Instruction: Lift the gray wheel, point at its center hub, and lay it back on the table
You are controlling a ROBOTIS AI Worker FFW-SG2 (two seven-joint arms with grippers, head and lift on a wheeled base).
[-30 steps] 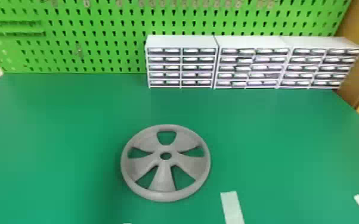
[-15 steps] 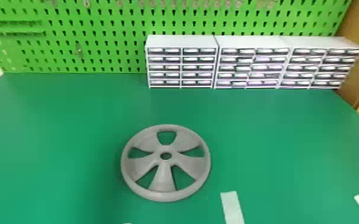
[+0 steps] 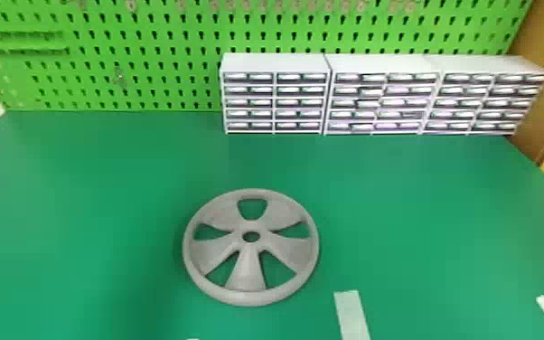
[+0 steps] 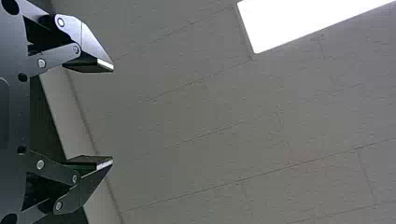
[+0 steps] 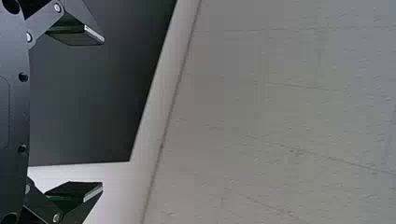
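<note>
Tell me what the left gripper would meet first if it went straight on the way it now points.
The left gripper, fingers apart, seems aimed at the paneled ceiling; the way looks free up to there, so that would likely come first, though the depth is unclear.

Wheel: matt, smooth, plastic-looking
Worktop: smooth, faint sheen
Pegboard: smooth, matt
Cabinets: smooth, plastic-looking
Ceiling: matt, rough

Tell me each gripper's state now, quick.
Left gripper: open, nothing between its fingers.
Right gripper: open, nothing between its fingers.
</note>
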